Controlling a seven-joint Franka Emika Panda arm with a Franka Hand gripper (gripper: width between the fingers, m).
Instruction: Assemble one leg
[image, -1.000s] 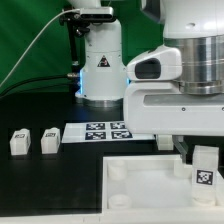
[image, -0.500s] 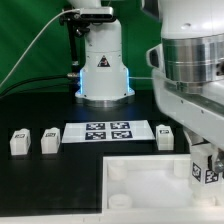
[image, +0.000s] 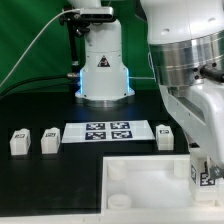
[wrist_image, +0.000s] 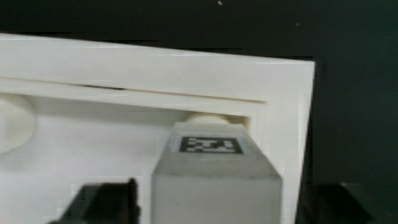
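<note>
leg (wrist_image: 214, 178): standing upright in the corner of the panel (image: 150, 168).
jaws: open, one on each side of the leg.
handling: probably light, stiff, smooth plastic; grip the flat sides, away from the tag (wrist_image: 210, 145).

Your black table (image: 50, 185) fills the foreground under soft, even light, its matte surface nearly featureless. Behind it, on the exterior view's left, a green backdrop (image: 25, 45) closes off the room beyond. From your wrist view, the same table shows as a plain dark band.
</note>
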